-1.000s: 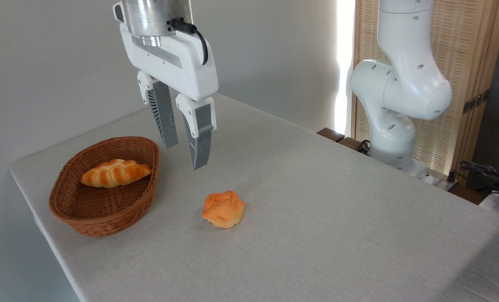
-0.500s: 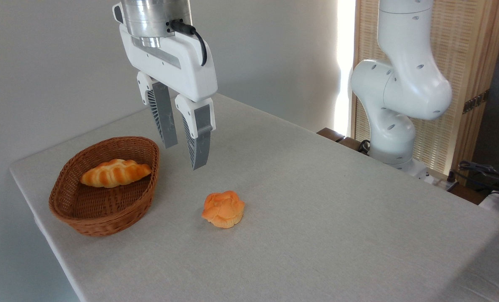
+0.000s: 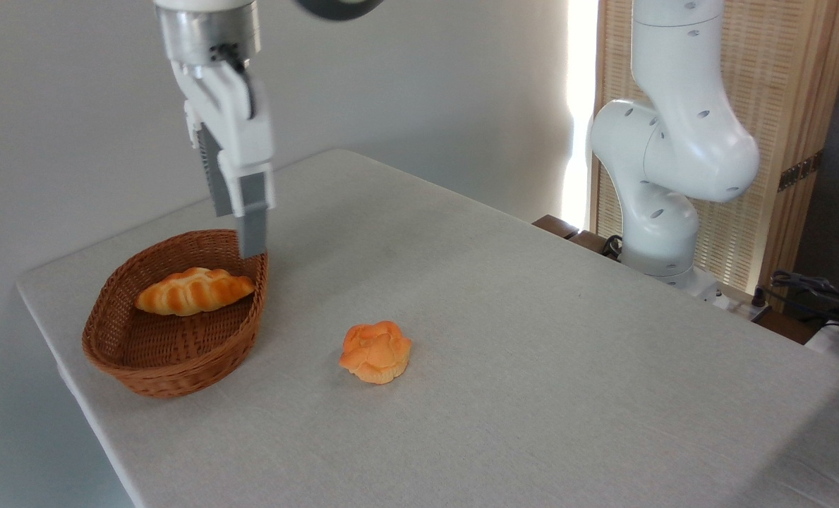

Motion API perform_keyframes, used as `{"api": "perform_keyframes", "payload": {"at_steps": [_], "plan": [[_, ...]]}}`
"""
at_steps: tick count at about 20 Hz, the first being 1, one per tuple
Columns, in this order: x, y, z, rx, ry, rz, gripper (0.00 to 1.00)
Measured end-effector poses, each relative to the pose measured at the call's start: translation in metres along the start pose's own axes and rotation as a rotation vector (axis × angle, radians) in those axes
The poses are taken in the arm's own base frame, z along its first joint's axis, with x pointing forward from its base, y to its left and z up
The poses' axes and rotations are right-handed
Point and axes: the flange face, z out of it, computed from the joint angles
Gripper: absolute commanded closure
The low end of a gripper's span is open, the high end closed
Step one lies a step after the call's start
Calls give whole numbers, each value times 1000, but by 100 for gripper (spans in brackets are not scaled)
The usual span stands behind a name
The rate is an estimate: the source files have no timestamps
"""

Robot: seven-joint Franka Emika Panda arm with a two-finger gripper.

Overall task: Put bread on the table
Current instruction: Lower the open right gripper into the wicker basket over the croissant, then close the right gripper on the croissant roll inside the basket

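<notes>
The bread [image 3: 193, 291], a golden braided loaf, lies inside the brown wicker basket [image 3: 179, 370] at the left end of the table [image 3: 567, 367]. My gripper [image 3: 238, 236] hangs above the basket's far right rim, up and to the right of the loaf and not touching it. It is turned nearly edge-on to the camera, so one finger [image 3: 252, 226] partly covers the other. The fingers stand apart with nothing between them.
A small round knotted orange bun [image 3: 375, 351] sits on the cloth to the right of the basket. The arm's white base [image 3: 666, 183] stands at the table's far right edge, in front of a wooden screen. Cables and gear lie at the right border.
The gripper has swung left from over the cloth to above the basket's rim and has turned about its wrist, now showing edge-on. Bread, bun and basket have not moved.
</notes>
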Motion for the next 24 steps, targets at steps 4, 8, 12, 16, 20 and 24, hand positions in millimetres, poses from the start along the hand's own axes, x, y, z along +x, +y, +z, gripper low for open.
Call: {"api": "perform_keyframes", "payload": {"at_steps": [4, 8, 12, 16, 20, 24], "plan": [[46, 23, 40, 0, 53, 78, 0], [69, 32, 68, 9, 103, 111, 0], [82, 37, 93, -9, 115, 127, 0], [92, 40, 121, -30, 124, 137, 0], [107, 51, 167, -40, 147, 155, 0], [118, 68, 195, -53, 154, 177, 0]]}}
